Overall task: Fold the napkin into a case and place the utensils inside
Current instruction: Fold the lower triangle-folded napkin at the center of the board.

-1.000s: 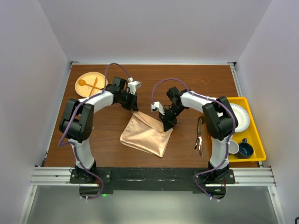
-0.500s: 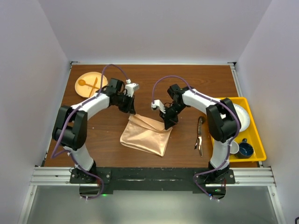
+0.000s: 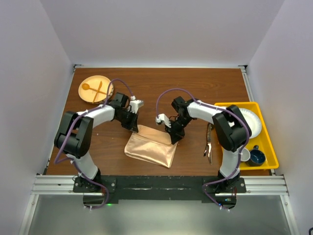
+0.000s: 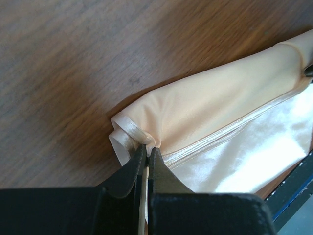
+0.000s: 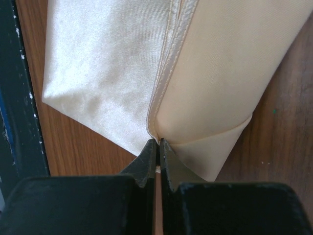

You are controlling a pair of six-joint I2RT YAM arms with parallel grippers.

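Lying folded into a rough rectangle on the near middle of the desk [image 3: 205, 88], the one peach satin napkin [image 3: 150, 149] has its near edge close to the black rail [image 3: 156, 182] along the desk's front, and its two far corners are each held. The left end effector [image 3: 133, 128] is pressed together on the far-left corner, where a rolled hem bulges beside its tips. The right end effector [image 3: 173, 138] pinches the far-right corner, where a stitched hem meets a small diagonal tuck. Two layers show, a duller one over a glossier one. The silver utensils [image 3: 209, 142] lie in one small cluster to the right, well apart from the napkin and just beside the yellow tray [image 3: 270, 152]; I cannot count them. That tray holds one white plate [image 3: 253, 122], one blue cup [image 3: 257, 157] and one white cup [image 3: 244, 155]. At the far left, one wooden plate [image 3: 104, 83] carries one pale spoon [image 3: 86, 87] and one pale fork [image 3: 100, 89], crossed. Bare wood runs across the far strip between plate and tray.
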